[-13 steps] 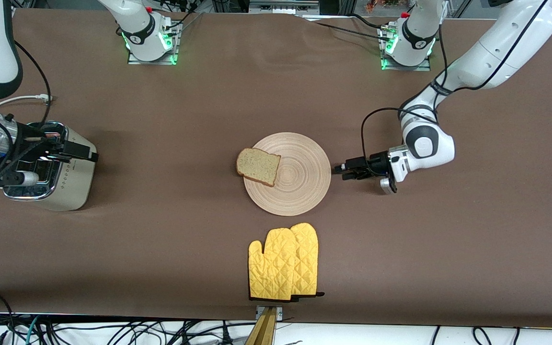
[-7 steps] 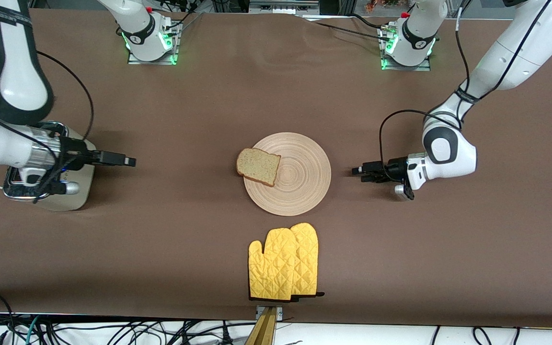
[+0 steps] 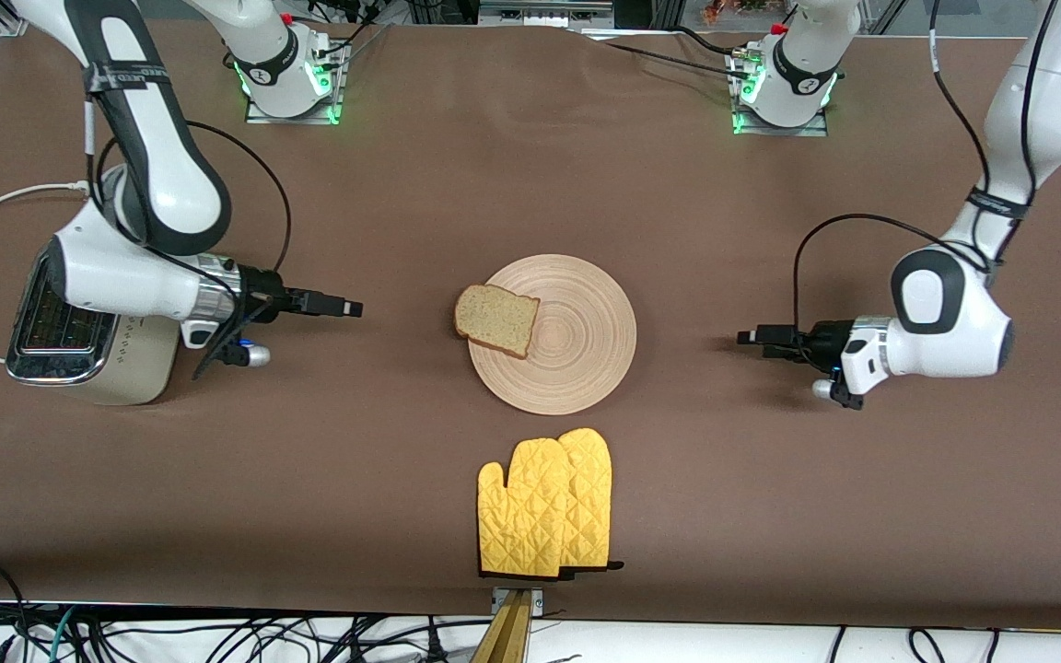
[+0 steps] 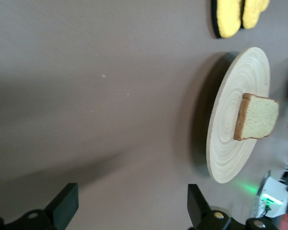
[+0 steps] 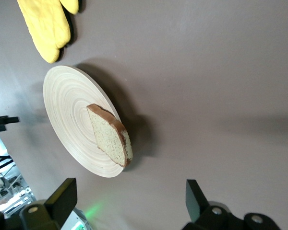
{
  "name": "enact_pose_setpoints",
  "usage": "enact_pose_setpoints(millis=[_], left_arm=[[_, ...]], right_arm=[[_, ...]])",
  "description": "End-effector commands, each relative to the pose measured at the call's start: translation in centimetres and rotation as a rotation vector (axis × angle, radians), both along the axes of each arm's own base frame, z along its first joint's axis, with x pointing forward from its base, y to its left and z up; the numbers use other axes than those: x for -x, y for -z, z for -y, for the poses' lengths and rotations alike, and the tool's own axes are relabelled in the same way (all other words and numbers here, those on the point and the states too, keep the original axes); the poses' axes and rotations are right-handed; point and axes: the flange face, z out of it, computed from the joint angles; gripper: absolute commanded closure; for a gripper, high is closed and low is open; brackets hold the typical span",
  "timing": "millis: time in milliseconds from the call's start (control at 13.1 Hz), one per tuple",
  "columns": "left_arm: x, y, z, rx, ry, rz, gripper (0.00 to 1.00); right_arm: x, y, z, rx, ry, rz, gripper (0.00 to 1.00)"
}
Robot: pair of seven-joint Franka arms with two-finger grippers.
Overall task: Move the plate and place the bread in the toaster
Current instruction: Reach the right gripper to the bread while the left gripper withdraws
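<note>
One bread (image 3: 496, 319) slice lies on the plate (image 3: 577, 359); both arms' fingers apart.

round pale wooden plate (image 3: 567, 345) at mid-table, tan speckled bread (image 3: 496, 319) slice overhanging its rim toward the right arm's end, cream chrome-topped toaster (image 3: 79, 345) upright there, slots unfilled

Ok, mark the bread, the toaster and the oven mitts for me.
bread (image 3: 496, 319): front view, middle of the slice's face.
toaster (image 3: 130, 361): front view, dotted cream side.
oven mitts (image 3: 544, 506): front view, quilted yellow palm.
</note>
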Motion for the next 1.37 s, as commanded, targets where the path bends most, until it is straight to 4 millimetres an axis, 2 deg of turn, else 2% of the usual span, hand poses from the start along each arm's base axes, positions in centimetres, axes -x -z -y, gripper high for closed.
enact_pose_setpoints(millis=[0,304,532,761,913,1065,1141,1217,1293], left_arm=[[-2.0,-6.3,-2.3,-0.143,0.047,-0.044,0.0],[-3.5,-12.7,-4.6,-0.245,0.102,-0.021,0.0],[-3.2,-17.2,-4.8,-0.389,0.112,0.035,0.0],[-2.6,-22.1,-5.2,-0.575,0.087,0.097,0.0],[-2.7,-24.6,-6.1,-0.683,0.084,0.14,0.0],[-2.3,-26.9,-6.5,-0.709,0.062,0.171,0.0],[-2.5,-28.1,-6.7,-0.716,0.053,0.194,0.0],[-2.9,-30.1,-7.1,-0.702,0.024,0.229,0.0],[-3.0,-30.8,-7.1,-0.687,0.008,0.239,0.0]], right_arm=[[1.1,2.2,-1.8,-0.03,0.018,-0.005,0.0],[3.5,6.2,-4.5,-0.079,0.031,-0.001,0.0],[4.7,9.6,-5.0,-0.15,0.032,-0.006,0.0],[5.7,12.1,-6.2,-0.186,0.04,-0.005,0.0],[6.4,13.0,-8.0,-0.186,0.05,0.001,0.0],[6.9,13.5,-9.8,-0.174,0.055,0.015,0.0],[7.1,13.8,-10.4,-0.175,0.062,0.014,0.0],[7.1,13.6,-10.8,-0.182,0.064,0.017,0.0],[7.0,13.5,-10.9,-0.186,0.056,0.029,0.0]])
